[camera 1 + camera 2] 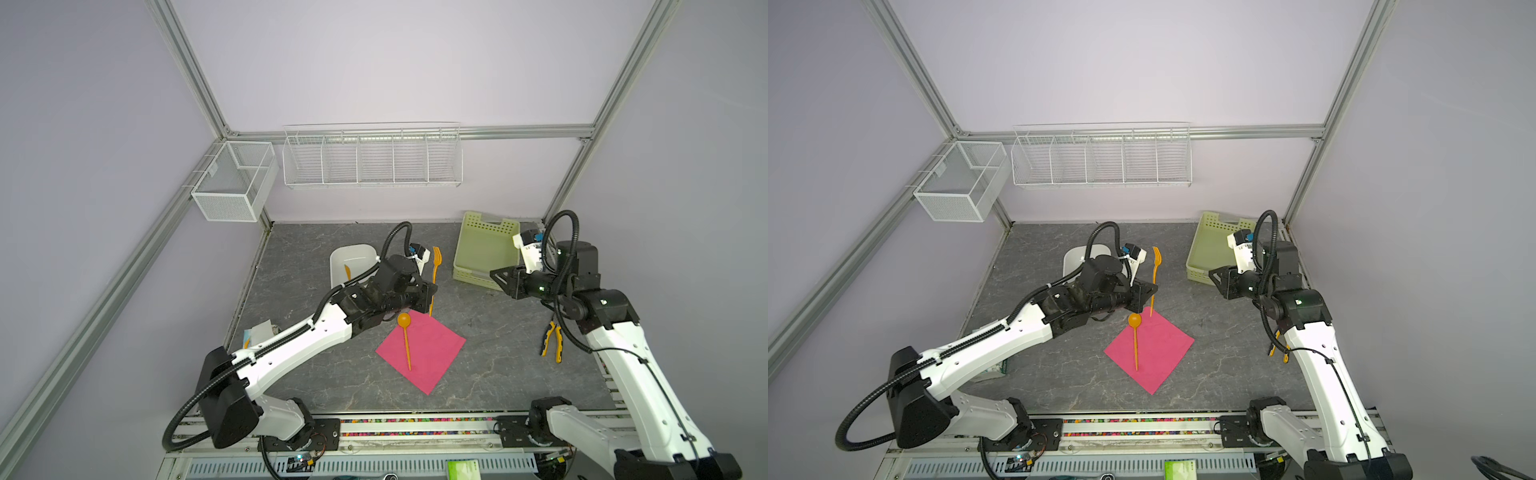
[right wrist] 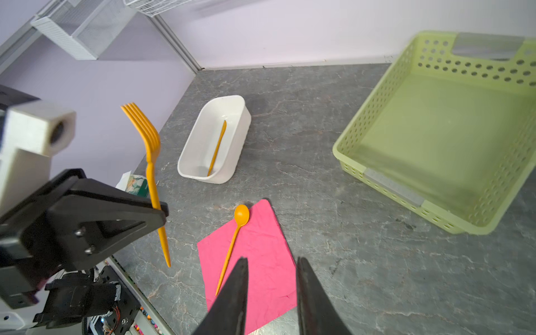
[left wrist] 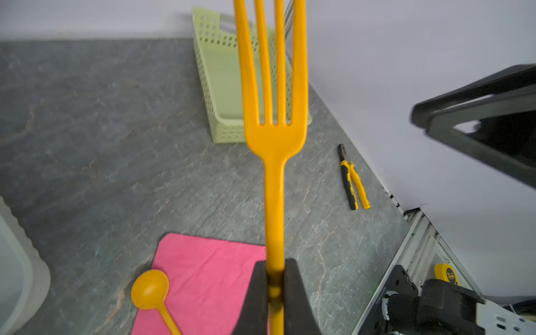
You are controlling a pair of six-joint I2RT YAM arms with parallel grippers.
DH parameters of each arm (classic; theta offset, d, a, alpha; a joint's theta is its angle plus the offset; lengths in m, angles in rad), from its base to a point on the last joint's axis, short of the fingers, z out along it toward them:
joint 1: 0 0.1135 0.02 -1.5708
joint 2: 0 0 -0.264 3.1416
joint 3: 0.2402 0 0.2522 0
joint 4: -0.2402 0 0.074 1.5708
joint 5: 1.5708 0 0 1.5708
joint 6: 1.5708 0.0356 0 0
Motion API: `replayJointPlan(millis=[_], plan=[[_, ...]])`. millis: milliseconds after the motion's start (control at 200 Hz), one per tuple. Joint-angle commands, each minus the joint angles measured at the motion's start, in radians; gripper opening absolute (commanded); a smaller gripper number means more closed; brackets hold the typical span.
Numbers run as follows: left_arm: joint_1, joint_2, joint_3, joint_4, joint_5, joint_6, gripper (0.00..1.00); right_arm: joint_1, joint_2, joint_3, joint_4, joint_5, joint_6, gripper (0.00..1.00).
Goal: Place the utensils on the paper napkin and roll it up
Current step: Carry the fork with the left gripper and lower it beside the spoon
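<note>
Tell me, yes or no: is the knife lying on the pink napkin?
No, the knife lies inside the white tub, apart from the napkin.

Your left arm (image 1: 291, 349) stretches out long and low toward the middle. Your left jaws are squeezed tight on the handle of the fork (image 1: 435, 270), and it stands up with its prongs on top. Your right arm (image 1: 636, 374) is bent at the elbow on its own side. Your right jaws point toward the middle, a little apart, with a gap between them.
</note>
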Motion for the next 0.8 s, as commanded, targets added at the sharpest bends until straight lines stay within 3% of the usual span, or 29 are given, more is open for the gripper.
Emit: replayJointPlan(millis=[0, 180, 260, 420, 795], plan=[[-0.006, 0.053, 0.034, -0.062, -0.041, -0.117, 0.0, -0.04, 0.005, -0.018, -0.012, -0.086, -0.033, 0.32], [-0.03, 0.147, 0.072, -0.123, -0.055, -0.213, 0.0, -0.08, 0.008, -0.036, -0.006, -0.102, -0.047, 0.31], [-0.052, 0.187, 0.104, -0.2, -0.127, -0.266, 0.0, -0.082, 0.006, -0.041, 0.002, -0.114, -0.044, 0.32], [-0.062, 0.284, 0.167, -0.328, -0.129, -0.35, 0.0, -0.082, -0.008, -0.054, 0.015, -0.115, -0.046, 0.32], [-0.086, 0.333, 0.083, -0.348, -0.13, -0.45, 0.0, -0.08, -0.056, -0.082, 0.029, -0.13, -0.04, 0.32]])
